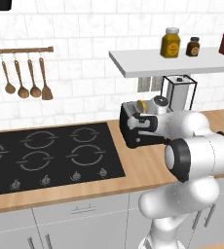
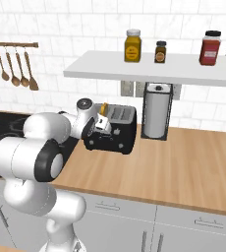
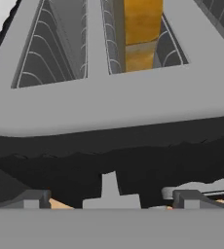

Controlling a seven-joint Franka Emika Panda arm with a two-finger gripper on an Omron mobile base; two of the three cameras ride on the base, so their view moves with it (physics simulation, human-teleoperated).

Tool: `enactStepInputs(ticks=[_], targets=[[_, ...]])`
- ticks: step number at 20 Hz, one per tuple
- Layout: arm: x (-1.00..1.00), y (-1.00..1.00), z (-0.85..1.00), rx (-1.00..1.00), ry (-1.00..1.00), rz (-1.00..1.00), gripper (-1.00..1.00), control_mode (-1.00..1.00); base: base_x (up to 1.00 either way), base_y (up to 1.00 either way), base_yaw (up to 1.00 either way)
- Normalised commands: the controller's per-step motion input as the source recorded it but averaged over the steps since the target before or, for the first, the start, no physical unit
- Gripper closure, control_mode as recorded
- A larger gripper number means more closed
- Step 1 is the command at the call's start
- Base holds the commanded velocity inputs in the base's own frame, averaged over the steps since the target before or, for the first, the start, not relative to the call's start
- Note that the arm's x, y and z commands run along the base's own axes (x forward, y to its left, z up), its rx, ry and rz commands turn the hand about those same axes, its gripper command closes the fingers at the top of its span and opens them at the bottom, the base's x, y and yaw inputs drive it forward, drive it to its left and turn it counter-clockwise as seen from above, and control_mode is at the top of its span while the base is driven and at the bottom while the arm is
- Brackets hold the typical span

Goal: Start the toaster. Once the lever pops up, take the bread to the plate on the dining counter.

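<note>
- The black boxy toaster [image 2: 116, 129] with top slots stands on the light-wood worktop [image 2: 183, 157] against the tiled wall, between the flat black cooktop [image 1: 46, 155] and a white paper-towel roll in a black wire holder [image 2: 156, 112].
- In the left base view the white arm's elbow and wrist cover most of the toaster [image 1: 133, 133]; only its left end and part of its top show.
- The yellowish-tan slice of bread [image 3: 142, 29] sits upright in the right-hand slot as the hand view has it; its lower part is hidden down in the slot.
- From the right base view the bread [image 2: 104, 108] is only a small yellow sliver behind the wrist.
- The pincer [image 3: 111, 197] stands released, jaws wide apart, holding nothing, poised close in front of the toaster's near face, below its top edge.
- Its fingertips [image 3: 33, 198] show near the bottom edge of the hand view.
- The toaster's lever is hard to make out.
- Three jars [image 2: 132, 45] stand on the white shelf above.
</note>
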Motion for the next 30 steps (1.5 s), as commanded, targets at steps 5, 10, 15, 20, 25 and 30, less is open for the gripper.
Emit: enactStepInputs(ticks=[5,10,15,20,25,30], targets=[[0.00,-0.04,0.01,0.00,-0.01,0.00,-1.00,-1.00,0.00,0.00,0.00],[0.00,-0.02,0.00,0.00,-0.01,0.00,-1.00,-1.00,0.00,0.00,0.00],[0.00,0.00,-0.02,0.00,0.00,0.00,1.00,-1.00,0.00,0.00,0.00],[0.00,0.00,0.00,0.00,0.00,0.00,1.00,-1.00,0.00,0.00,0.00],[0.00,0.00,-0.05,0.00,0.00,0.00,1.00,-1.00,0.00,0.00,0.00],[-0.17,-0.02,-0.50,-0.04,0.01,0.00,1.00,-1.00,0.00,0.00,0.00]])
